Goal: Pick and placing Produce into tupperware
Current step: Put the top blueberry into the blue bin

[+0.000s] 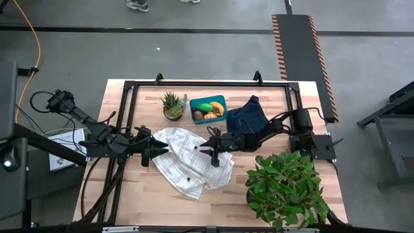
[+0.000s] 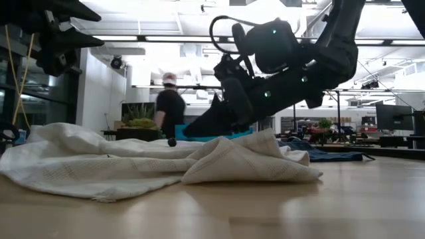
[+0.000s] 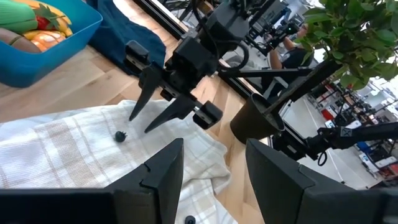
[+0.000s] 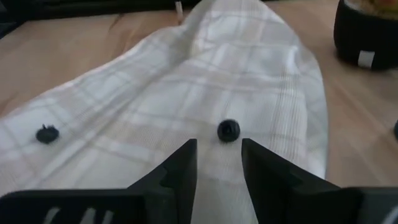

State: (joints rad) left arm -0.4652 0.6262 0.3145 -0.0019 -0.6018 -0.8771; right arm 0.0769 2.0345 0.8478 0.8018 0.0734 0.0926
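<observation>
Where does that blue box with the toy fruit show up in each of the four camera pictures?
High view: the tupperware sits at the table's far side, between the small potted plant and the navy cloth.
Low view: a teal sliver behind the white cloth.
Left wrist view: upper left corner.
Right wrist view: not in it.
Shared landmark: the white cloth.

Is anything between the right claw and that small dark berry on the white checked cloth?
Nothing visible. The right claw hangs open just short of the small dark berry, with only bare white checked cloth between them.
</observation>
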